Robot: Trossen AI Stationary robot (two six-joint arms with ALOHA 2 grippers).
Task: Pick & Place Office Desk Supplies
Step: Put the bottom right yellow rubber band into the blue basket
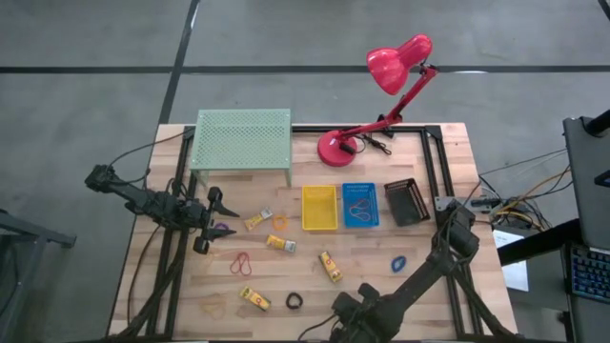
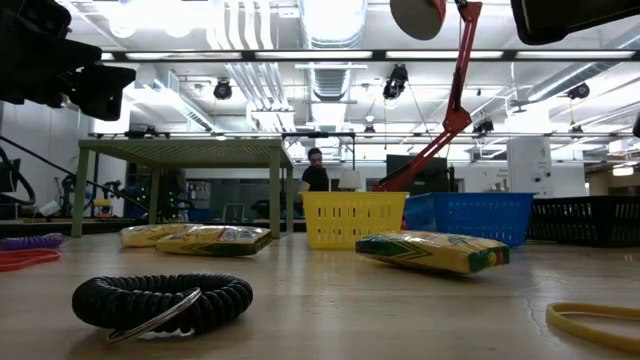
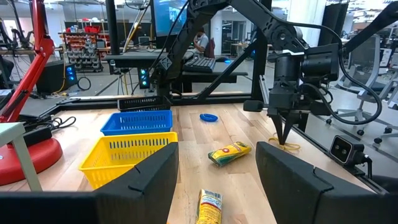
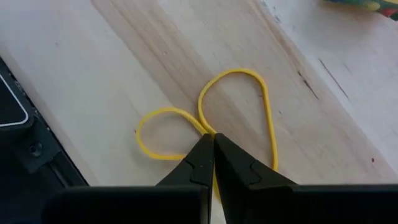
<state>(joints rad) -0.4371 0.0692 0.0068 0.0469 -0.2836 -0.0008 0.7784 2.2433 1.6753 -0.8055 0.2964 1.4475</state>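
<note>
Where the right wrist view looks down past its own fingers, the right gripper stands with its fingertips pressed together on a yellow rubber band, pinching it at the crossing where the band folds into two loops. The larger loop runs lengthwise away from the fingertips; the smaller one lies off to one side, flat on the wooden table. Part of the band is hidden behind the fingers, so how much lies between them cannot be made out. From the left wrist, the same gripper points straight down with its tips at the band on the wood near the table's edge. Overhead, the right arm covers this spot at the front of the table, and the band there cannot be seen. The left gripper sits at the table's left side in front of the green mesh shelf, fingers partly open and empty, with a purple ring just beside it. Yellow packets lie scattered at different angles across the middle of the table, one of them pointing roughly front to back. A black coiled ring lies nearest the low camera, beside a yellow loop cut off at the picture's edge.
</note>
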